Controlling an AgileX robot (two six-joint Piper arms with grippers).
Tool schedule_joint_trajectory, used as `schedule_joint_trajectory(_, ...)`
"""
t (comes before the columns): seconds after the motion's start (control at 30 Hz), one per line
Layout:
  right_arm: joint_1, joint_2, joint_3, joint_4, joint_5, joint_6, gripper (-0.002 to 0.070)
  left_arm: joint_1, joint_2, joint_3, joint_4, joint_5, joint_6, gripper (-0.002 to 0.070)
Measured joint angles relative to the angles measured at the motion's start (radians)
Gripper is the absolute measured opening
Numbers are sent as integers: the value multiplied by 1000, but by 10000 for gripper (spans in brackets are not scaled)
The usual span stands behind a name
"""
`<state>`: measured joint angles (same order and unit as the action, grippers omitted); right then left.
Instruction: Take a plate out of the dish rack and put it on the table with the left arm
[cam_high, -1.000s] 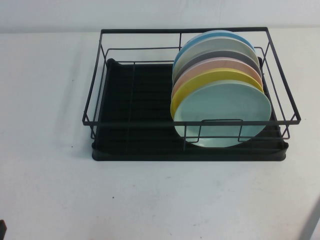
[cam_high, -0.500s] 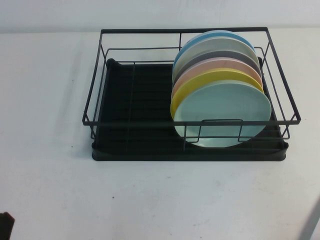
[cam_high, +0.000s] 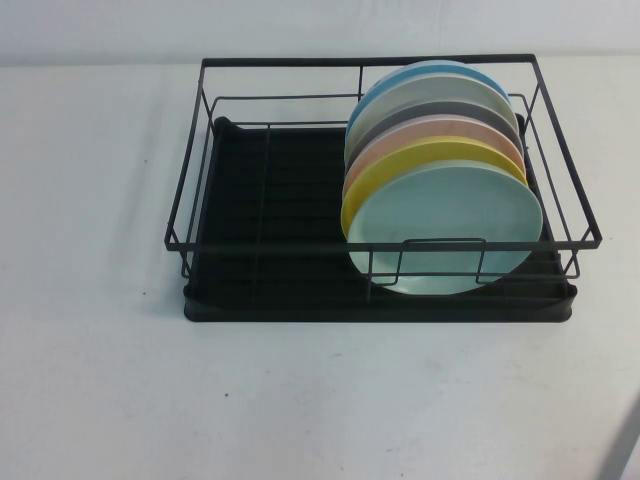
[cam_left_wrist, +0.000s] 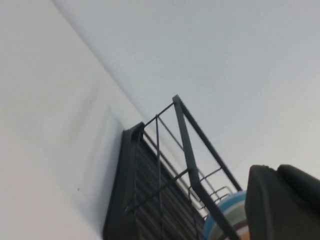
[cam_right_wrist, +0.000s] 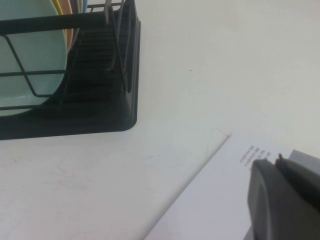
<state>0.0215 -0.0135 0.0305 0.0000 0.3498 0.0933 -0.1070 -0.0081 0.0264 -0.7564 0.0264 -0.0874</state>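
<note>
The pale mint-green plate (cam_high: 445, 230) stands on edge at the front of a row of plates in the right half of the black wire dish rack (cam_high: 190, 180). It also shows in the right wrist view (cam_right_wrist: 25, 50). Behind it stand a yellow plate (cam_high: 400, 160), then pink, grey, pale and blue ones. My left gripper (cam_left_wrist: 276, 169) is out of the high view; its fingers rest together and empty, off the rack's left end. My right gripper (cam_right_wrist: 276, 159) is shut and empty, low over a sheet beside the rack's right front corner.
The rack's left half holds only the black ribbed drip tray (cam_high: 270, 200). The white table (cam_high: 300, 400) lies bare in front of the rack and to its left. A white printed sheet (cam_right_wrist: 220, 200) lies at the right front.
A dark bit of my left arm that showed at the lower left corner of the high view has moved out of that view. The plates and rack have not moved.
</note>
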Motion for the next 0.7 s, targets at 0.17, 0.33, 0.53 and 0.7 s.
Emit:
schedule_joint_trajectory(0.17,0,0,0,0,0,0,-20,0,0,-3,-18,-1,-23,-4)
schedule_joint_trajectory(0.33,0,0,0,0,0,0,-20,0,40,-175,28,281,87,-4)
schedule_joint_trajectory(0.53,0,0,0,0,0,0,-21,0,307,-588,256,673,445,-4)
schedule_joint_trajectory(0.7,0,0,0,0,0,0,-20,0,565,-864,362,846,660,-4)
